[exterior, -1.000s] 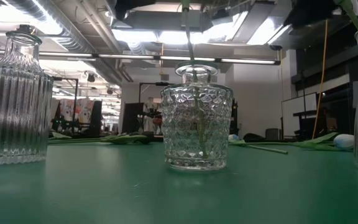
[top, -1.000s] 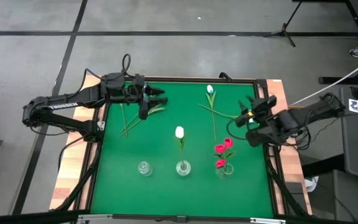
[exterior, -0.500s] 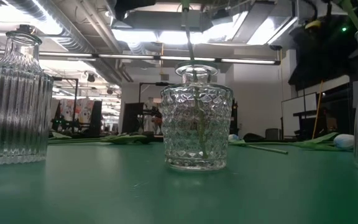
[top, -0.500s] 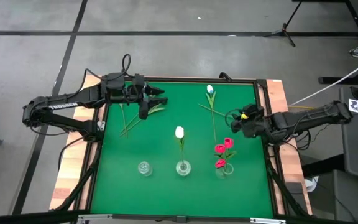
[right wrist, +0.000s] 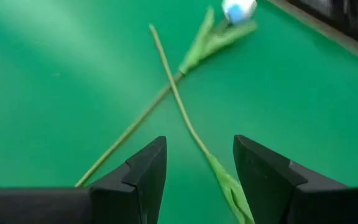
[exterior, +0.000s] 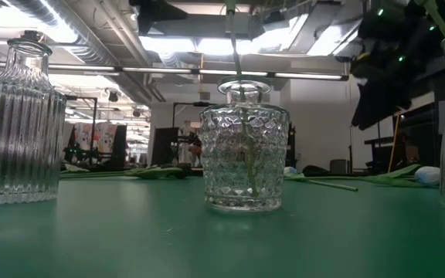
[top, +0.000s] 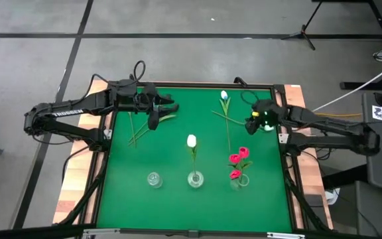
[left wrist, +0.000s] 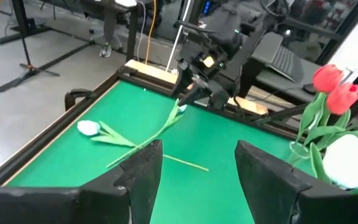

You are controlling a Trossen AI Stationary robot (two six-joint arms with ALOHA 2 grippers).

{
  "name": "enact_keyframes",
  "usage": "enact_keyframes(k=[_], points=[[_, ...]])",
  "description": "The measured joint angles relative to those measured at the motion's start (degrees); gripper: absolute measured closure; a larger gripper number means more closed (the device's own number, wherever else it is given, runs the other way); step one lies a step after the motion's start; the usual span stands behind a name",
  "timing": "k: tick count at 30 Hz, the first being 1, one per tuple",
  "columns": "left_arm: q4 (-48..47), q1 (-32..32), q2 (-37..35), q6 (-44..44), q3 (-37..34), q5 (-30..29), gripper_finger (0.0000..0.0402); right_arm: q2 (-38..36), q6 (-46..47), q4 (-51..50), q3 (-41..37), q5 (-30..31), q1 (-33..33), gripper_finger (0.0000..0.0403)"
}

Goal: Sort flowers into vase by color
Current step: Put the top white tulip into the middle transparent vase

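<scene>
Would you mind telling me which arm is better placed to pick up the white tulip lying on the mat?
The right: its open tool hovers beside that white tulip, while the left tool sits across the mat.

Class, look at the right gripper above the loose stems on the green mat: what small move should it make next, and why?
Probably lower straight down. The right gripper hangs open above two crossed stems, one bearing the white tulip, with nothing between its fingers. The middle vase already holds one white flower, so this one likely goes there. The left gripper waits at the far left.

Three vases point(top: 195, 178) before loose flowers point(top: 225, 109)
</scene>
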Motion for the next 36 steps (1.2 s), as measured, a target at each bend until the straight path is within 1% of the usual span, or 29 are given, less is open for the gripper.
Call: enact_keyframes(k=[2,5,7,11,15,18,22,28,36], points=[[-0.6,0.0,0.0,-0.5,0.0,0.0,0.0202,1.1,-1.0,1.1,0.0,-3.6,-3.8,0.0217],[-0.9,0.0,0.0,-0.7,0.0,0.0,0.0202,3.2,-5.3,2.3,0.0,-8.5,-7.2,0.0217],[-1.3,0.0,0.0,-0.8,0.0,0.0,0.0202,4.9,-8.4,2.2,0.0,-11.2,-8.4,0.0217],[-2.8,0.0,0.0,-1.3,0.0,0.0,0.0202,8.8,-15.3,1.8,0.0,-13.4,-9.1,0.0217],[-4.3,0.0,0.0,-1.4,0.0,0.0,0.0202,13.0,-21.6,1.5,0.4,-12.3,-9.1,0.0217],[-4.7,0.0,0.0,-2.2,0.0,0.0,0.0202,16.3,-27.0,0.6,2.9,-9.0,-9.1,0.0217],[-4.8,0.0,0.0,-2.7,0.0,0.0,0.0202,20.7,-32.0,-0.2,6.9,-4.7,-9.1,0.0217],[-4.9,0.0,0.0,-2.9,0.0,0.0,0.0202,26.0,-38.1,-2.1,8.4,-4.5,-9.1,0.0217],[-5.0,0.0,0.0,-2.9,0.0,0.0,0.0202,30.7,-40.3,-2.4,8.4,-4.7,-9.1,0.0217]])
